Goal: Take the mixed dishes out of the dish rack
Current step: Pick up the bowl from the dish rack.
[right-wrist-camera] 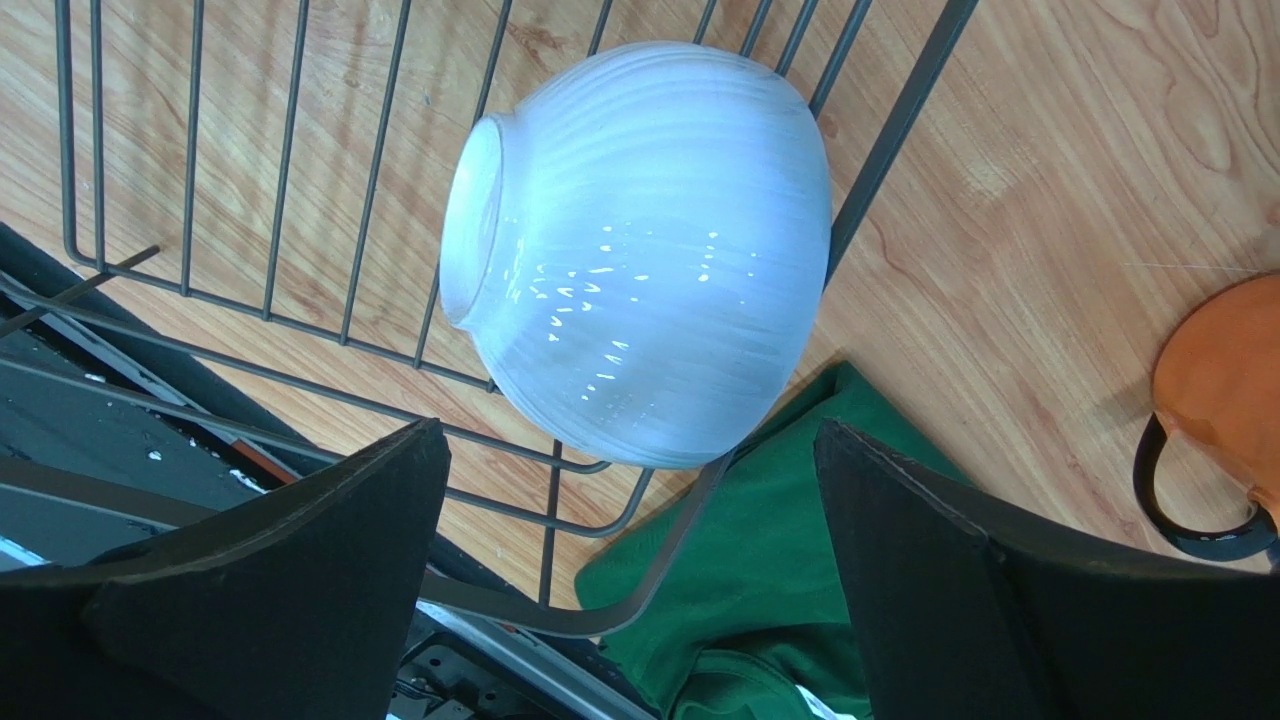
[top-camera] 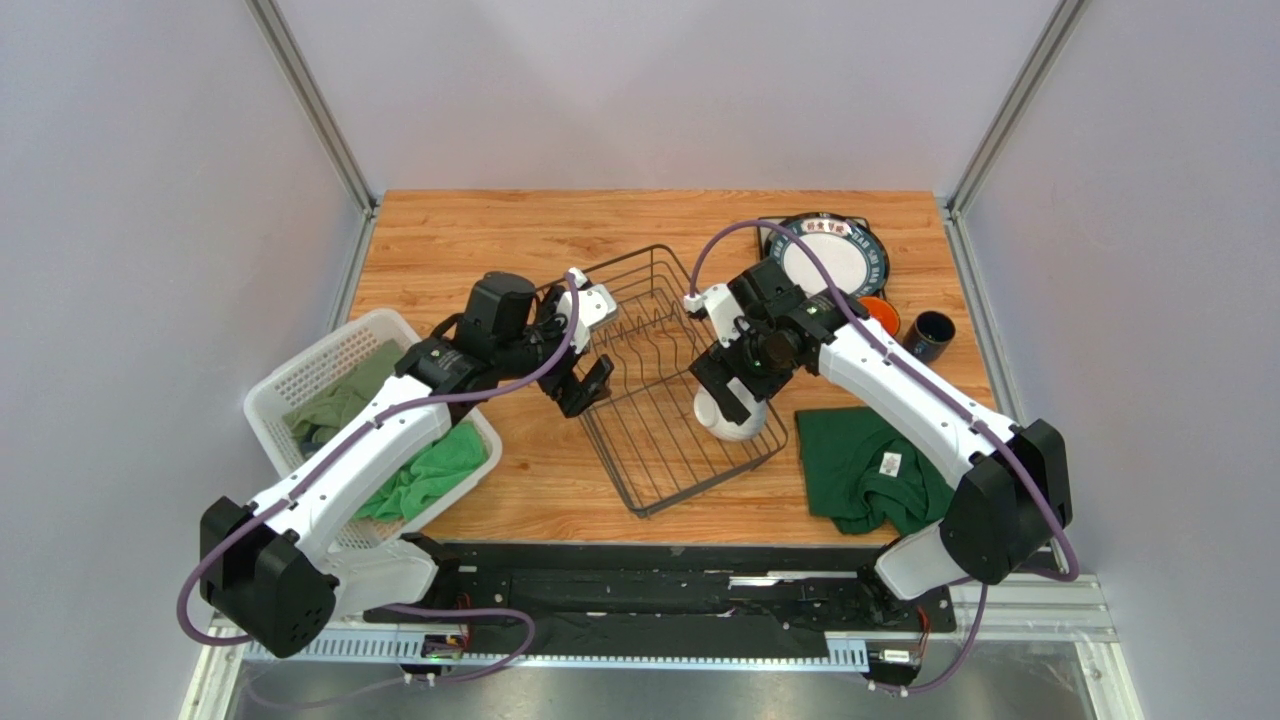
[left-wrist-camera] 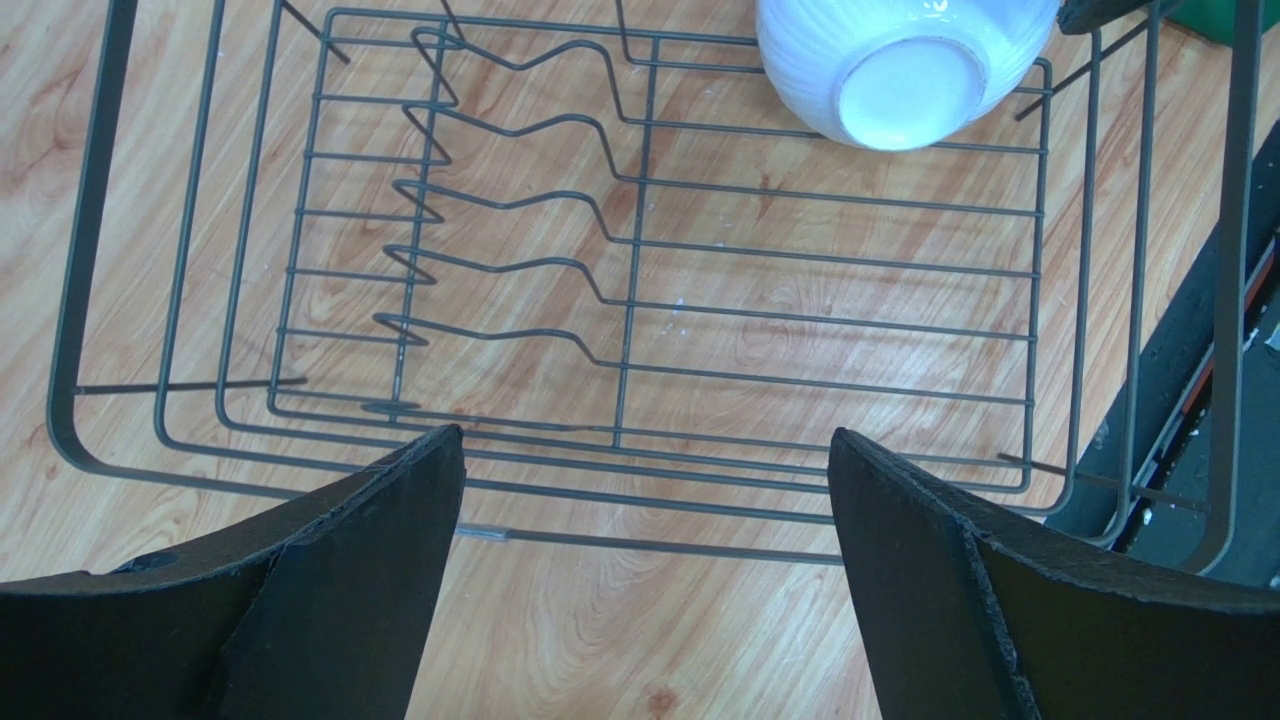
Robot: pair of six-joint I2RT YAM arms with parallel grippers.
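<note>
The black wire dish rack [top-camera: 646, 308] lies in the middle of the table. A white ribbed bowl [top-camera: 732, 419] lies on its side in its near right corner; it shows in the left wrist view [left-wrist-camera: 902, 68] and the right wrist view [right-wrist-camera: 646, 248]. My right gripper [top-camera: 732, 384] is open just above the bowl. My left gripper [top-camera: 583, 348] is open and empty over the rack's left side. A stack of round plates with a dark-green lettered rim [top-camera: 842, 252], an orange mug [top-camera: 879, 314] and a dark blue mug [top-camera: 932, 333] stand on the table at the back right. The square floral plate is not visible.
A white slotted basket [top-camera: 308, 383] with green cloths stands at the left. A dark green cloth [top-camera: 864, 458] lies right of the rack, near the front edge. The orange mug [right-wrist-camera: 1225, 405] shows at the right edge of the right wrist view.
</note>
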